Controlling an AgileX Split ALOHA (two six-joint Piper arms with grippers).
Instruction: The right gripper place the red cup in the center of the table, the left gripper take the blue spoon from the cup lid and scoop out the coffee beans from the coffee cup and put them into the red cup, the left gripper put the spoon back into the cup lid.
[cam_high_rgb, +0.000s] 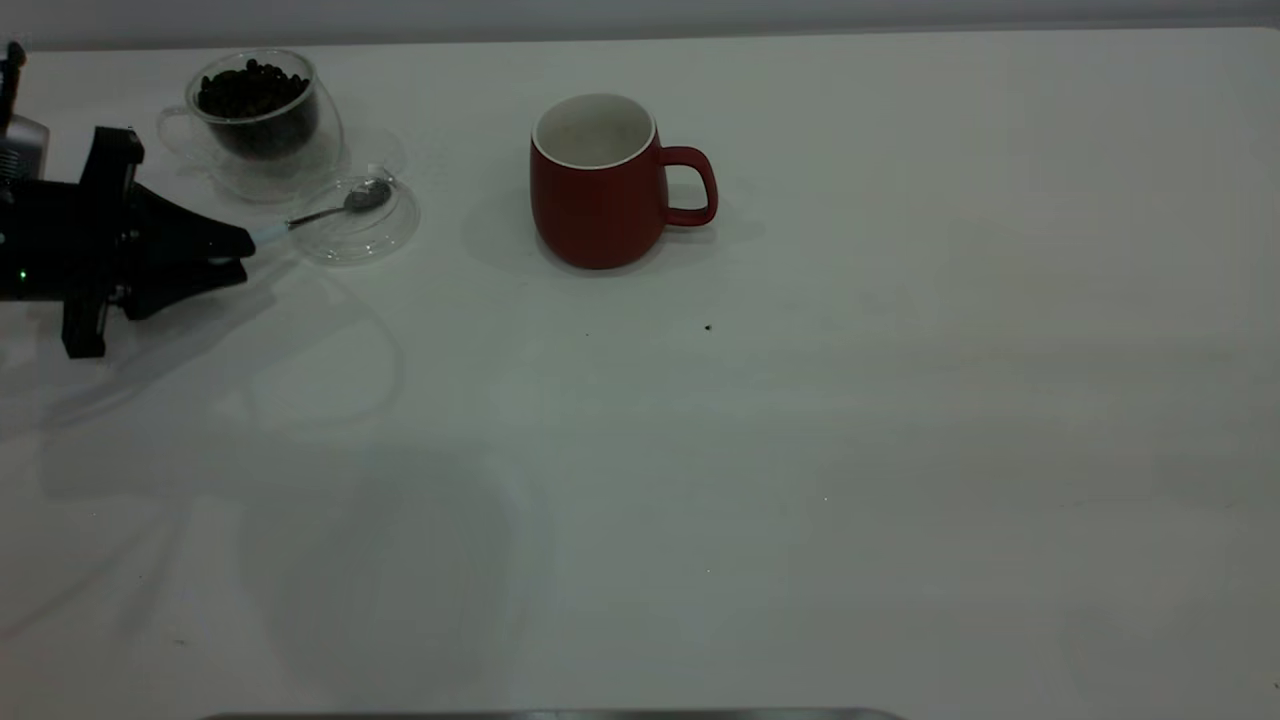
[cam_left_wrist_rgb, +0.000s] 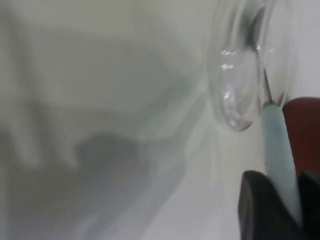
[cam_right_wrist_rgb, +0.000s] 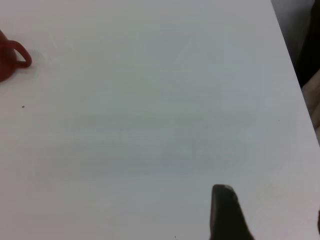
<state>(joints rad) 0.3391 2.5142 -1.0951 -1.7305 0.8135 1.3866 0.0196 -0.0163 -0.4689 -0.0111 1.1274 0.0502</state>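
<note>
The red cup (cam_high_rgb: 598, 185) stands upright and empty near the table's (cam_high_rgb: 800, 450) middle, handle to the right; its edge shows in the left wrist view (cam_left_wrist_rgb: 305, 130) and the right wrist view (cam_right_wrist_rgb: 7, 57). The coffee cup (cam_high_rgb: 262, 105) with coffee beans (cam_high_rgb: 250, 90) stands at the far left. The cup lid (cam_high_rgb: 355, 222) lies in front of it, also in the left wrist view (cam_left_wrist_rgb: 240, 75). The blue spoon (cam_high_rgb: 330, 210) rests with its bowl in the lid. My left gripper (cam_high_rgb: 235, 245) is opening around the spoon's pale handle (cam_left_wrist_rgb: 280, 155). My right gripper (cam_right_wrist_rgb: 270, 215) is open and empty over bare table at the right.
A tiny dark speck (cam_high_rgb: 708, 327) lies in front of the red cup. The table's right edge (cam_right_wrist_rgb: 295, 75) shows in the right wrist view. A grey strip (cam_high_rgb: 550, 714) runs along the near edge.
</note>
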